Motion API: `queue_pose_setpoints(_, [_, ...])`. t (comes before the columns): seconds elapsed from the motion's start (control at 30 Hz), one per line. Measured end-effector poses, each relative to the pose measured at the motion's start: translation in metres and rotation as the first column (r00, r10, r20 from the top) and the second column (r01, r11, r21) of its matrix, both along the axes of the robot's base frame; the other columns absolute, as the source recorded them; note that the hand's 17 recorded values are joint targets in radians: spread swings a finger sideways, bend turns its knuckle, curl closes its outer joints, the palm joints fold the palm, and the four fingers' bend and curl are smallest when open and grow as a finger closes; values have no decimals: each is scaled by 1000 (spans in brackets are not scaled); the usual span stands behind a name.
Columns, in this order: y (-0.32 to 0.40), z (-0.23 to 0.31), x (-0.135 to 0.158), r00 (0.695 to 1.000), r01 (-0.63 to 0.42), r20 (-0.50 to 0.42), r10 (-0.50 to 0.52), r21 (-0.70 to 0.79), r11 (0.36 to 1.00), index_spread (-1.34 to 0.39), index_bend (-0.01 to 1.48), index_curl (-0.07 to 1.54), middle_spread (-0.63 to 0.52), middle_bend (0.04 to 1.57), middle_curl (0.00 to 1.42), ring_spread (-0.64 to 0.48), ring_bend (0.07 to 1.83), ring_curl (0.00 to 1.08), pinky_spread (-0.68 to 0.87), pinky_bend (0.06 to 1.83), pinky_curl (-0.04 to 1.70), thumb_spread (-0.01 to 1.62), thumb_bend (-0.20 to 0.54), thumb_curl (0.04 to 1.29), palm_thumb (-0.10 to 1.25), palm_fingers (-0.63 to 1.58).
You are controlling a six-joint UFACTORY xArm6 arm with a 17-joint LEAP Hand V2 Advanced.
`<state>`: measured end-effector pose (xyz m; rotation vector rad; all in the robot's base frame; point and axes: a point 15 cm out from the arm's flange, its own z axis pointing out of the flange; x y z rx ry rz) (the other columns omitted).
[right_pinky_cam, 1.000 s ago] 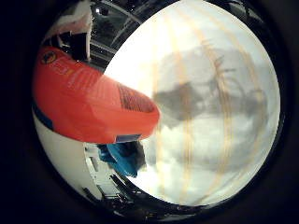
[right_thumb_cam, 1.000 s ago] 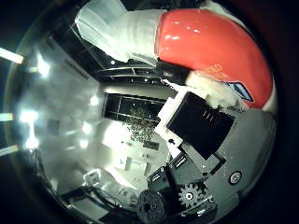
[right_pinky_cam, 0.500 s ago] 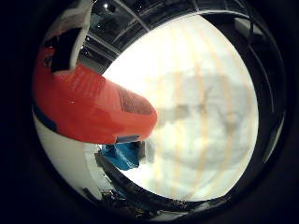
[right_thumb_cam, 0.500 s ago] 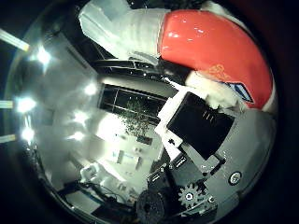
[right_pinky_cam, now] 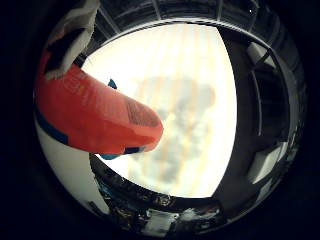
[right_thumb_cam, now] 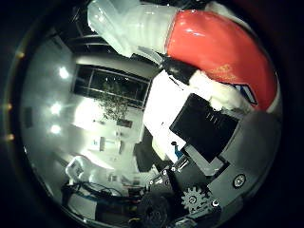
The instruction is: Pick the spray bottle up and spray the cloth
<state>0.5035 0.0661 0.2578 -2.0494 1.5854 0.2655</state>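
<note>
The spray bottle [right_thumb_cam: 216, 54] has a red body and a pale translucent spray head [right_thumb_cam: 126, 23]. It lies close against the palm, and my right hand [right_thumb_cam: 204, 128] is shut on it, with white and black fingers [right_pinky_cam: 70, 45] curled over its body. In the little finger side view the red body [right_pinky_cam: 95, 120] crosses in front of the white table [right_pinky_cam: 200, 75]. Only small slivers of the blue cloth [right_pinky_cam: 111, 84] show past the bottle's edges; the rest is hidden behind it. The bottle and hand hang above the table, casting a grey shadow [right_pinky_cam: 175, 115] on it.
The table's dark edge and frame [right_pinky_cam: 260, 100] run along one side. Beyond it lies clutter on the floor [right_pinky_cam: 150, 215]. The thumb side view looks out at a lit room with ceiling lights [right_thumb_cam: 61, 73] and a dark window [right_thumb_cam: 114, 85].
The views have shifted with the hand: the table looks farther off and its shadow has blurred. The blue cloth, plainly seen beside the bottle earlier, is now almost wholly covered by it. The grip is unchanged.
</note>
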Motion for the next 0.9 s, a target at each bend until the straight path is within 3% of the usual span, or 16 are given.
queue_pose_setpoints(0.3, [41, 11, -13, 992, -125, -20, 125, -319, 940, -178, 1194, 693, -69, 1367, 585, -156, 1476, 586, -185, 971, 1417, 972, -15, 727, 1080, 1199])
queue_pose_setpoints(0.6, [84, 17, -24, 975, -203, -44, 218, -572, 794, -179, 1196, 698, -69, 1367, 585, -156, 1479, 589, -191, 969, 1419, 961, -15, 742, 1065, 1199])
queue_pose_setpoints(0.9, [118, 33, -12, 963, -247, -114, 246, -742, 623, -180, 1193, 699, -69, 1368, 585, -156, 1479, 591, -195, 969, 1420, 950, -14, 750, 1053, 1198])
